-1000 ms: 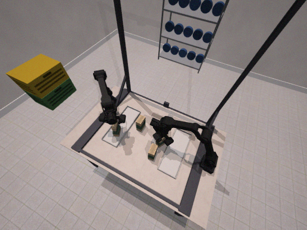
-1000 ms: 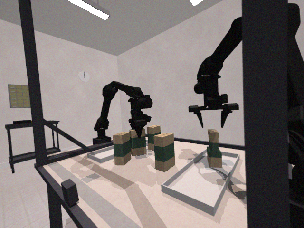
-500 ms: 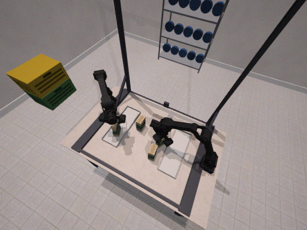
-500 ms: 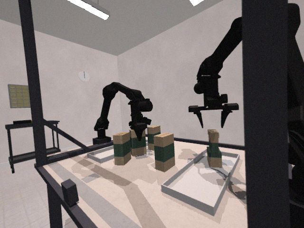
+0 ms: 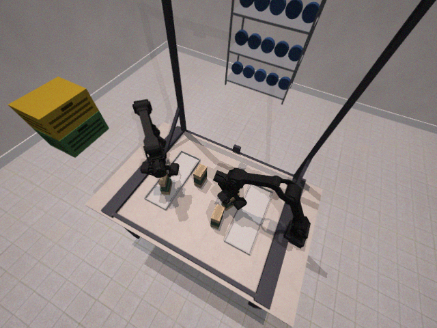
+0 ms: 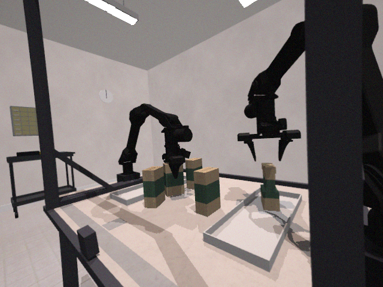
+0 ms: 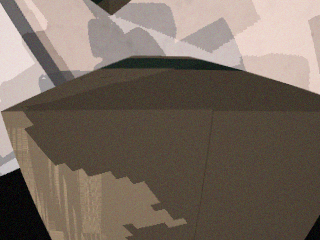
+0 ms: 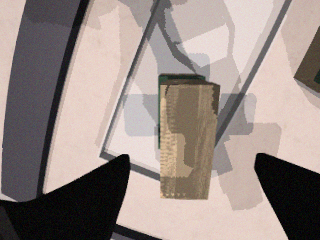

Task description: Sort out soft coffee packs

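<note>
My left gripper is open and lowered over the top of the middle pack in the row of three. Its fingers straddle that pack, which fills the left wrist view. The two outer packs stand upright beside it. My right gripper is open and empty. It hovers a little above a pack that stands upright on the floor of the near tray, at its far end. That pack also shows in the right wrist view. The other right-side pack stands on the bench.
The left arm's tray lies flat and empty behind the row of three. Dark frame posts stand at the bench's edges. A small black box sits on the front rail.
</note>
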You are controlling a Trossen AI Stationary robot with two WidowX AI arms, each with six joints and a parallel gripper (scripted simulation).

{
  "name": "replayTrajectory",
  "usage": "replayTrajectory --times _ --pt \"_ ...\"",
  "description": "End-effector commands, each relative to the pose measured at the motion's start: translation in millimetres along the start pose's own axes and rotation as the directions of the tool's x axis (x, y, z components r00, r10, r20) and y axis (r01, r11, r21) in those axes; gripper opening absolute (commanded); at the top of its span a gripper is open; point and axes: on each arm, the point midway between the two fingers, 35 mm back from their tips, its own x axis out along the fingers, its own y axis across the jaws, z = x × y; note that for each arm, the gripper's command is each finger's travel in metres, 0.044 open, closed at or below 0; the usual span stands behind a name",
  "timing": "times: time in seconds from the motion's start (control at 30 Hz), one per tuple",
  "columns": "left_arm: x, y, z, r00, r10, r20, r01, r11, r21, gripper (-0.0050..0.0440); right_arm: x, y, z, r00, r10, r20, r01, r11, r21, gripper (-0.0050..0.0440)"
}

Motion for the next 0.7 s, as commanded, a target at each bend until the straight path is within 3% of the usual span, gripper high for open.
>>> replayTrajectory --times 0.0,0.03,0.07,0.67 --pt "-7.8 -2.7 1.3 1.000 -0.023 0.011 0.023 1.000 0.005 0.0355 -8.5 -0.7 -1.8 1.000 -0.011 -0.025 0.011 1.000 -0.004 0.0360" --pt "-7.8 -2.7 1.3 1.000 -0.023 0.011 0.023 1.000 0.005 0.0355 -8.5 -0.7 -1.8 1.000 -0.011 -0.025 0.011 1.000 -0.004 0.0360" --pt "-7.8 -2.7 1.3 1.000 -0.023 0.011 0.023 1.000 0.005 0.0105 -8.5 -0.7 -1.8 1.000 -0.011 -0.025 0.011 1.000 -0.004 0.0360" --pt "-7.8 -2.7 1.3 1.000 -0.023 0.011 0.023 1.000 0.005 0.0105 -8.5 -0.7 -1.8 1.000 -0.011 -0.025 0.011 1.000 -0.004 0.0360"
